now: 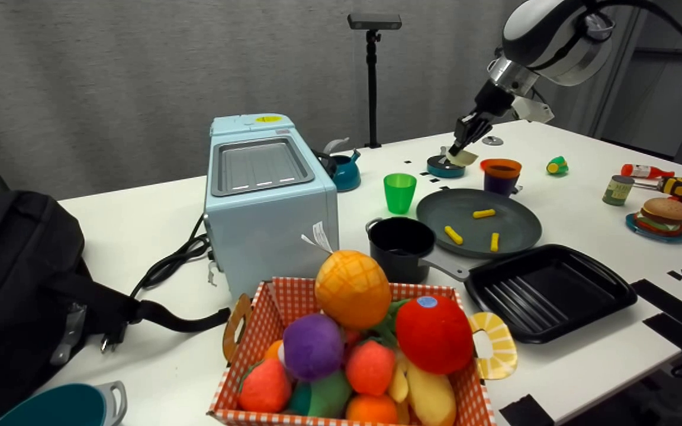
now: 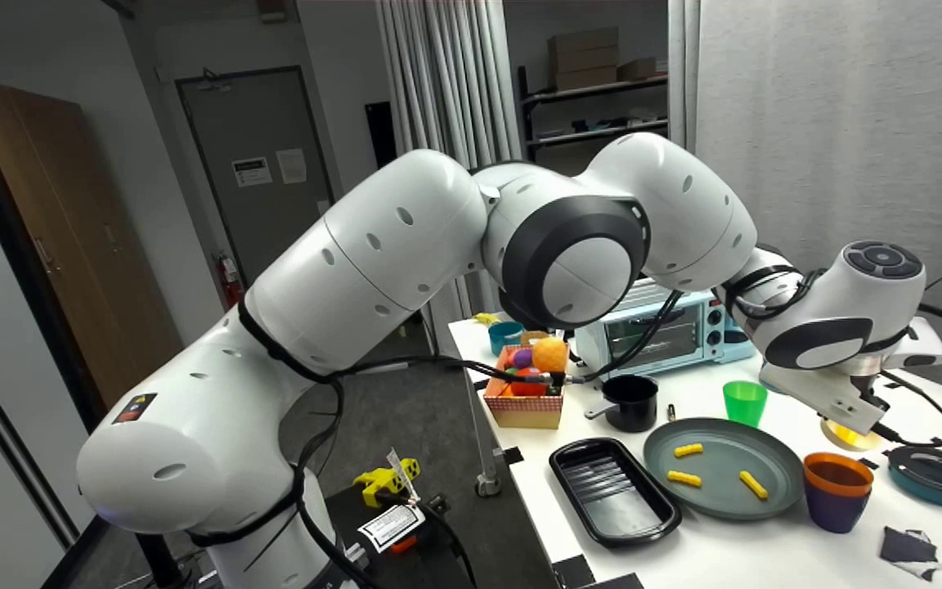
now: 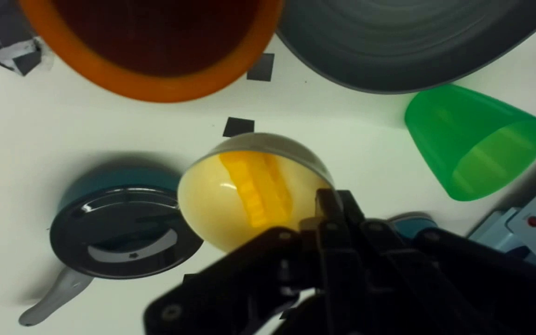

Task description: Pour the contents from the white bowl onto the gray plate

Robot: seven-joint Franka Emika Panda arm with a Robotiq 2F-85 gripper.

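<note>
White bowl, inside: in an exterior view the white bowl (image 1: 463,158) shows mainly from the side, and what it carries cannot be made out there; in the wrist view yellow pieces (image 3: 265,195) lie close together in it, hard to count.
Wrist mount: in an exterior view the pale wrist mount (image 2: 818,398) hides the fingertips and part of the bowl.
Wrist view's edge: the gray plate (image 3: 403,60) and the orange-topped cup (image 3: 165,88) are cut off there.
Bowl and gripper: the bowl hangs right at the tips of the gripper (image 3: 338,204), raised above the white table (image 1: 128,222); it looks tilted, how steeply cannot be told.
Bowl and plate: the two are apart; in an exterior view where the green cup (image 1: 399,192) stands left of the plate, the bowl is past the plate's far edge.
Plate: three more yellow pieces (image 2: 688,450) lie on it, apart from one another, in both exterior views.
Bowl and teal pan: in the wrist view the bowl overlaps the right edge of the teal pan (image 3: 123,237); the gap between them cannot be judged.
Gripper: its fingers (image 3: 327,204) are pressed together on the bowl's rim, pinching the thin wall; their farther parts are dark and blurred.
</note>
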